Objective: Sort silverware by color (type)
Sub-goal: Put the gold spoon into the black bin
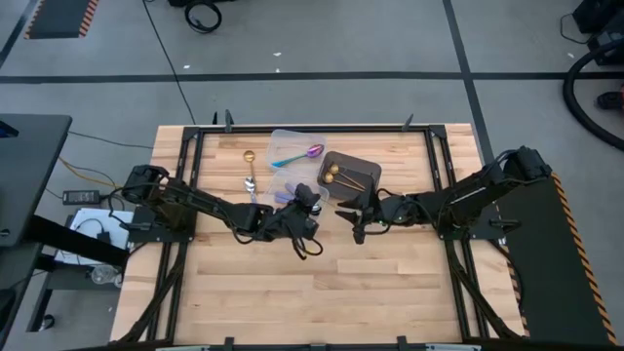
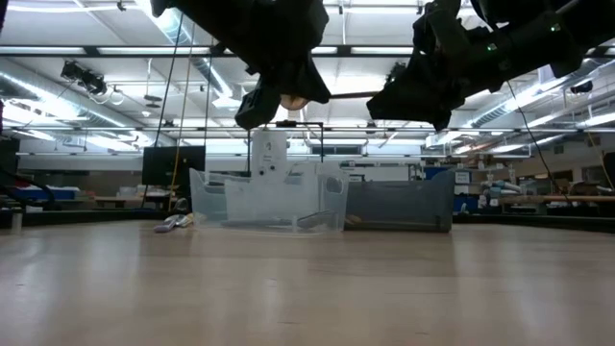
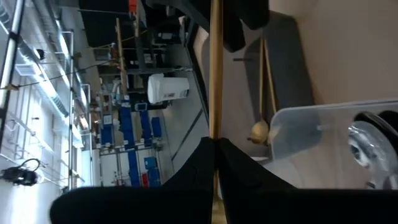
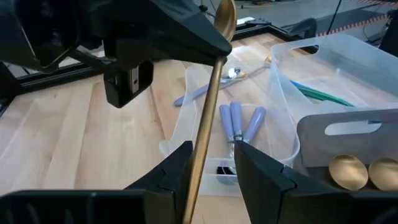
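A gold spoon (image 4: 208,99) hangs in the air between my two grippers, above the table's middle. My left gripper (image 1: 314,207) is shut on it. My right gripper (image 4: 211,155) is open, its fingers standing on either side of the spoon's handle (image 4: 198,163). A clear tub (image 1: 289,189) holds lavender-handled spoons (image 4: 236,121). A second clear tub (image 1: 292,146) holds a teal-handled purple spoon (image 1: 300,154). Two gold spoons (image 1: 339,175) lie in the dark bin (image 1: 363,168). A gold spoon (image 1: 250,156) and a silver lavender-handled one (image 1: 252,183) lie flat on the wood. My left gripper pinches the gold spoon between its two fingers at the neck just below the bowl (image 4: 217,53). The fingers come level from the table's left and lie roughly along the spoon. The handle (image 3: 215,74) sticks out past the fingertips toward my right gripper. The spoon is lifted clear, about level.
The two tubs and the dark bin stand together at the table's far middle, just beyond both grippers. Bare wood (image 1: 322,292) stretches toward the near edge. A black frame (image 1: 185,195) runs along the table's sides.
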`<state>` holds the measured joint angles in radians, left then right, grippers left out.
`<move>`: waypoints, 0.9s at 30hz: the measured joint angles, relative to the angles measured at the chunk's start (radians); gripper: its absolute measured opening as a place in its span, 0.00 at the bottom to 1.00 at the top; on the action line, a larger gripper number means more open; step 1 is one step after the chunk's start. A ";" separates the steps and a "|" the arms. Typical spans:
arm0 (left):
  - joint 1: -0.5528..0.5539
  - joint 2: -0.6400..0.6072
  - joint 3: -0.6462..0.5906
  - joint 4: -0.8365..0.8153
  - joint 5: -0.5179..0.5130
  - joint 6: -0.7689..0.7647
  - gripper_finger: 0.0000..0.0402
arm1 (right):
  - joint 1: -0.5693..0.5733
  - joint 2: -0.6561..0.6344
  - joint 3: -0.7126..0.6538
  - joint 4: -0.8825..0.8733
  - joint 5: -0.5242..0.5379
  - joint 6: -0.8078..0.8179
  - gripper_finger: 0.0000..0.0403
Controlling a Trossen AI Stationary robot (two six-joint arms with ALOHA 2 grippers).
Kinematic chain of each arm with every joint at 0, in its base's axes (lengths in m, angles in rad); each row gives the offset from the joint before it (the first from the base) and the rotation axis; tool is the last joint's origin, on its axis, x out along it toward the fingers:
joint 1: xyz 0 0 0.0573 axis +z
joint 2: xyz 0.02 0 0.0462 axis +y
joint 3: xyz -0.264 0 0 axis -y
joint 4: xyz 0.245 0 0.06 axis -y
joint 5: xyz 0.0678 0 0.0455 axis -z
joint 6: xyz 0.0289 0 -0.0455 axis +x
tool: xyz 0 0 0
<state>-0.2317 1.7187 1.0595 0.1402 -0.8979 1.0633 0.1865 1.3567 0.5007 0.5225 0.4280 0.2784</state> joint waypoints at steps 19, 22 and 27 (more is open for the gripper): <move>0.000 0.000 0.000 0.016 -0.001 0.074 0.03 | -0.001 0.000 -0.002 0.057 0.004 0.016 0.08; 0.000 0.000 0.000 0.016 0.002 0.075 0.03 | -0.001 0.000 -0.002 0.038 0.004 0.022 0.05; 0.000 0.000 -0.001 0.016 0.007 0.076 0.03 | -0.001 -0.001 -0.002 0.023 -0.001 0.036 0.05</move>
<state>-0.2321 1.7191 1.0584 0.1558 -0.8906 1.1398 0.1860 1.3560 0.4992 0.5451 0.4274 0.3145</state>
